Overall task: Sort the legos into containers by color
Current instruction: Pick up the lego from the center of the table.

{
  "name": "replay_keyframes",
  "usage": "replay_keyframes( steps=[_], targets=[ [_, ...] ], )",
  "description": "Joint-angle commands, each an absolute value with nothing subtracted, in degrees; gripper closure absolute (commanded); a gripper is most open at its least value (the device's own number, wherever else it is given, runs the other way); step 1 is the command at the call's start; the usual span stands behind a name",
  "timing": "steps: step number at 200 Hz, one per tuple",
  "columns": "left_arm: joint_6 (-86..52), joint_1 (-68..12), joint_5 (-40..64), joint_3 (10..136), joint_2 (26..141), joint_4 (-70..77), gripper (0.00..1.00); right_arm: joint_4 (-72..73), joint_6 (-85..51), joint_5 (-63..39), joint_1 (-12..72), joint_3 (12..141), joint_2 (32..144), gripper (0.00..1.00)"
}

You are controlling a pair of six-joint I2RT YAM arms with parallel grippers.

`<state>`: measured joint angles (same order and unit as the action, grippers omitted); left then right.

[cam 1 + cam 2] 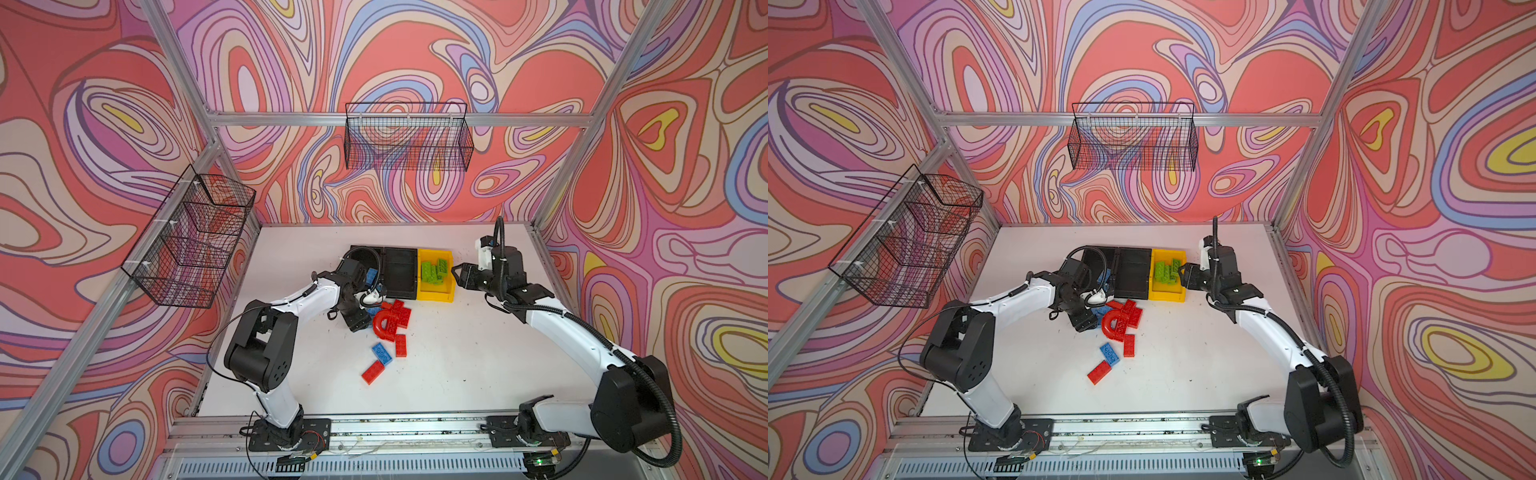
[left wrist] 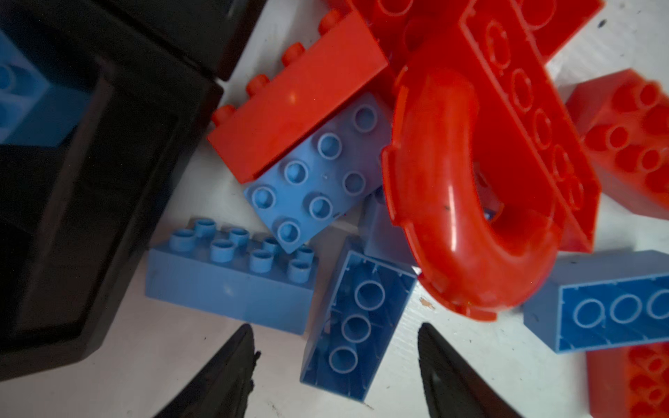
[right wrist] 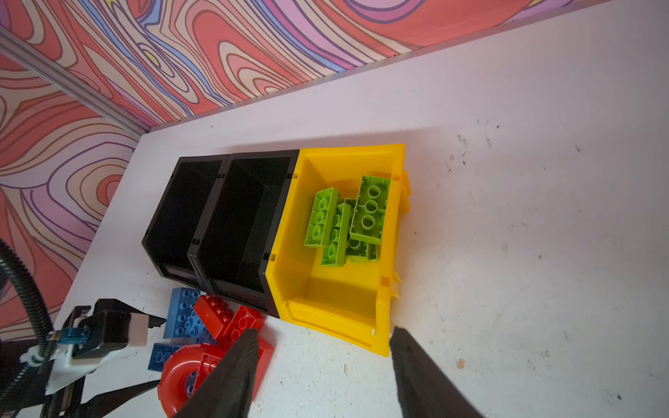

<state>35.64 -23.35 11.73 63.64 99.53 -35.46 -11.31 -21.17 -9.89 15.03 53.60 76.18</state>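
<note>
The containers stand in a row: two black bins (image 1: 401,270) and a yellow bin (image 1: 434,294) that holds several green legos (image 1: 434,270). A blue brick (image 1: 372,275) lies in the left black bin. In front of the bins is a heap of red bricks (image 1: 401,313), blue bricks (image 2: 231,282) and a red arch (image 1: 380,324). My left gripper (image 2: 335,333) is open, low over the heap's left edge. Its fingers stand on either side of an upturned blue brick (image 2: 356,325) without touching it. My right gripper (image 3: 324,331) is open and empty, beside the yellow bin's right wall (image 3: 396,231).
Nearer the front, a blue brick (image 1: 382,353) and two red bricks (image 1: 372,371) lie loose on the white table (image 1: 478,353). Black wire baskets hang on the left wall (image 1: 191,241) and the back wall (image 1: 409,139). Both arm bases sit on the front rail (image 1: 395,428).
</note>
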Motion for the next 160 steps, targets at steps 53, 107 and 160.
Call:
replay_keyframes(
  steps=[53, 107, 160],
  targets=[
    [38.04, -23.92, 11.06, 62.44, 102.74, -34.45, 0.37, -12.25, -20.83, -8.27, 14.73, 53.00, 74.09, 0.38],
    [38.98, -23.98, 9.88, 61.92, 101.06, -35.77, 0.62, -13.55, -20.33, -7.06, 14.69, 53.41, 73.74, 0.39],
    [37.89, -23.92, 10.86, 61.08, 94.47, -37.43, 0.71, -14.78, -19.27, -6.92, 14.69, 54.97, 74.09, 0.39]
  ],
)
